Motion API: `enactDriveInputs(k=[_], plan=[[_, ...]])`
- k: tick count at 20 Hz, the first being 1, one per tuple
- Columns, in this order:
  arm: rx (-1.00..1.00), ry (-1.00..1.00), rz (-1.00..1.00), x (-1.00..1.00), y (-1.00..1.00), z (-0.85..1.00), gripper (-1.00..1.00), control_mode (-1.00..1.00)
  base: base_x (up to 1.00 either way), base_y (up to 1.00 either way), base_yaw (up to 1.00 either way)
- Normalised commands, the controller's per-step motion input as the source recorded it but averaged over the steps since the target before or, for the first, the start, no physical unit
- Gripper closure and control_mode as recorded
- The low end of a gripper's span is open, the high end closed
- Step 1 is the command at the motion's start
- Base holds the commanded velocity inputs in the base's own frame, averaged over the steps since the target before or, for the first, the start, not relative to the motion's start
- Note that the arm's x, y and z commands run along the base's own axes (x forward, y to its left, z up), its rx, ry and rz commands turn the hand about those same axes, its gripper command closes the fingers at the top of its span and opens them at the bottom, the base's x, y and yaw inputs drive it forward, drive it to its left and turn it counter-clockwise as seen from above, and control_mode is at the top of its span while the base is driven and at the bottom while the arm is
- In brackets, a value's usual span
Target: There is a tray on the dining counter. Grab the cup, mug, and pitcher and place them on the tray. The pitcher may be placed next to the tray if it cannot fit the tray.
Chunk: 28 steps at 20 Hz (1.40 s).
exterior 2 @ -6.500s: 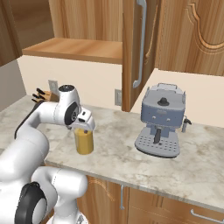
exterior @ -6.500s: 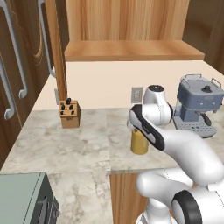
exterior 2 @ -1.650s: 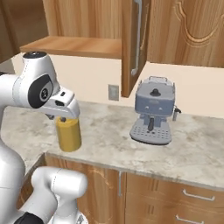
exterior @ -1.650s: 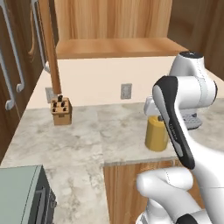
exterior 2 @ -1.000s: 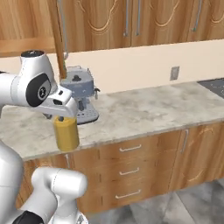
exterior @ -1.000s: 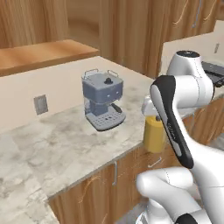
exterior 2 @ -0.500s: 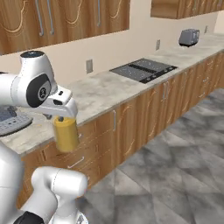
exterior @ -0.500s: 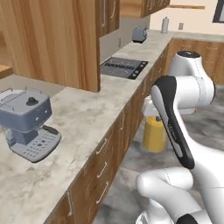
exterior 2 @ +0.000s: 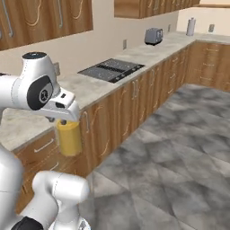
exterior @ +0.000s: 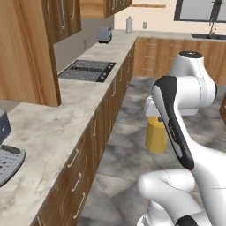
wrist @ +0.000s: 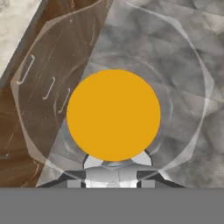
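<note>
The pitcher [exterior: 156,136], a clear glass cylinder full of orange liquid, hangs upright in the air over the grey floor. My gripper [exterior: 153,115] is shut on its top from above. From the right the pitcher [exterior 2: 68,137] hangs below the hand [exterior 2: 63,120], level with the drawer fronts. The hand view looks straight down into the pitcher [wrist: 113,116]: an orange disc inside the glass rim. The gripper [wrist: 113,174] is at that view's bottom edge. The tray, cup, mug and dining counter are out of view.
A marble wall counter [exterior: 66,110] with wooden drawers runs along the left. It carries a cooktop [exterior: 86,70], a toaster [exterior: 104,34] and, at the near edge, a coffee machine [exterior: 6,152]. Grey tiled floor [exterior 2: 170,148] spreads out to the right.
The whole scene has slid across both base views as the base moves; the coffee machine has passed to the left edge. The pitcher stays in the shut gripper, unmoved relative to the arm.
</note>
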Motion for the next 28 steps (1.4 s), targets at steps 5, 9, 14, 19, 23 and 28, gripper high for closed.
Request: enactDriveInputs(k=[5,9,14,19,23,28], plan=[[0.0,0.0,0.0,0.0,0.0,0.0,1.0,1.0,0.38,0.0,-0.86],[0.0,0.0,0.0,0.0,0.0,0.0,1.0,1.0,0.51,0.0,-0.78],[0.0,0.0,0.0,0.0,0.0,0.0,1.0,1.0,1.0,0.22,-0.5],[0.0,0.0,0.0,0.0,0.0,0.0,1.0,1.0,0.72,0.11,-0.43],[0.0,0.0,0.0,0.0,0.0,0.0,1.0,1.0,0.07,-0.04,-0.91],[0.0,0.0,0.0,0.0,0.0,0.0,1.0,1.0,0.03,-0.18,-0.94]])
